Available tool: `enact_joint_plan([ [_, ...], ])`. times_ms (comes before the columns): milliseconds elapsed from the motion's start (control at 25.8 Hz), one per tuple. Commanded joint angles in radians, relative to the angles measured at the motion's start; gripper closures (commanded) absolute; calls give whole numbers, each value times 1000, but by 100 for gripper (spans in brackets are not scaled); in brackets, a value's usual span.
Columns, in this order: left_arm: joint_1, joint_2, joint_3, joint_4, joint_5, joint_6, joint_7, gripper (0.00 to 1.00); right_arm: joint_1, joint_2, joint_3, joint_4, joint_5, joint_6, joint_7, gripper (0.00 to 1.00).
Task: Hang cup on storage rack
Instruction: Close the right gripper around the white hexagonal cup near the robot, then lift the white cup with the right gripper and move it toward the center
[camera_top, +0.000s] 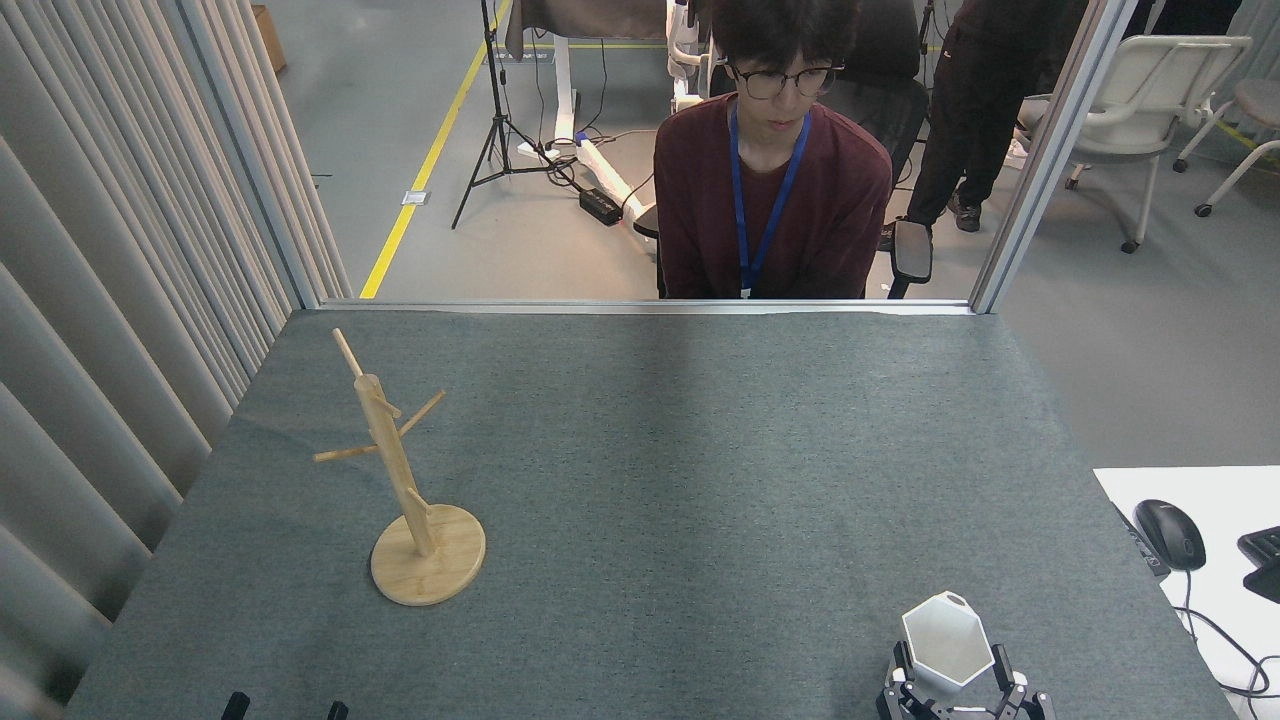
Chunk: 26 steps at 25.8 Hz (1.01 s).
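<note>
No legible text, label, brand, number or sign anywhere in view. Cup (946, 648): plain white, unmarked. Storage rack (405, 490): bare bamboo, unmarked. Counter (700, 480): plain grey cloth, nothing printed. Lanyard (762, 215) on the seated person: plain blue; the badge end at the counter's far edge too small to read. Computer mouse (1170, 533) on the side desk: no readable logo.
</note>
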<state>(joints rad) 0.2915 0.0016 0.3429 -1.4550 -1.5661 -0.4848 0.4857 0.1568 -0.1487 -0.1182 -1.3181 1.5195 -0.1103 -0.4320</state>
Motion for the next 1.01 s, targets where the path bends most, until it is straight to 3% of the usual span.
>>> enact_joint_plan([
  [0,0,0,-1,1,0,0,-1,0,-19,-2,2,30,4,4,-1,4],
  [116,0,0,-5,2,0,2,1,0,-11,0,8,28,5,-2,-5,37],
  [155,-2,0,-5,2,0,2,-1,0,-13,0,8,28,5,-3,-8,39],
  [271,-2,-3,-10,4,-2,2,1,0,-11,11,9,5,4,-3,-33,39],
  [387,-5,-8,-25,5,-3,2,-1,0,-6,17,11,-85,4,0,-33,39],
  [581,-95,-26,-160,11,-41,3,-2,0,-22,34,72,-188,27,3,-22,39],
  [735,-146,-71,-269,24,-169,43,-2,0,-26,109,143,-213,97,6,-22,39],
  [890,-181,-77,-358,15,-203,80,-4,0,-46,204,219,-201,189,17,-21,39],
  [968,-183,-77,-389,-5,-238,83,-9,0,-79,215,246,-197,208,41,-19,39],
])
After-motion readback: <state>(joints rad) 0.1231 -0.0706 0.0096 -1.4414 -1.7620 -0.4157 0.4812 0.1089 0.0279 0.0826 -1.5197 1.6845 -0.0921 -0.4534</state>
